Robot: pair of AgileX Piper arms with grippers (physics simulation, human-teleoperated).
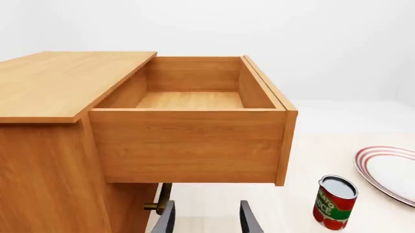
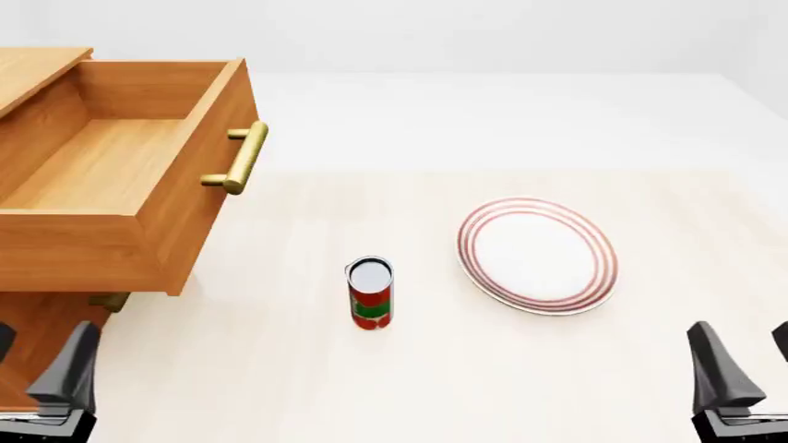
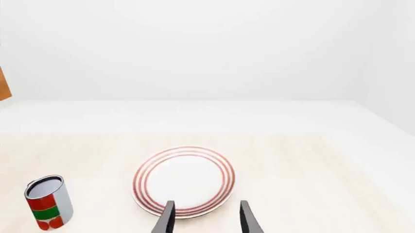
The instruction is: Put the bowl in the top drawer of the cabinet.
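Observation:
The bowl is out of view in all three views. The cabinet (image 2: 35, 72) stands at the table's left, and its top drawer (image 2: 113, 166) is pulled far out, brass bar handle (image 2: 242, 157) facing right. The drawer floor that shows is bare. In the left wrist view the top drawer (image 1: 188, 145) fills the middle, beside the cabinet (image 1: 52, 87). My left gripper (image 2: 37, 358) hangs open at the near left, below the drawer's front corner, with nothing in it. Also open and holding nothing, my right gripper (image 2: 747, 355) sits at the near right, short of the plate.
A red-ringed white plate (image 2: 537, 256) lies right of centre. A red and green tomato can (image 2: 369, 293) stands upright between the plate and the cabinet. The lower drawer's small brass handle (image 1: 159, 201) shows under the open drawer.

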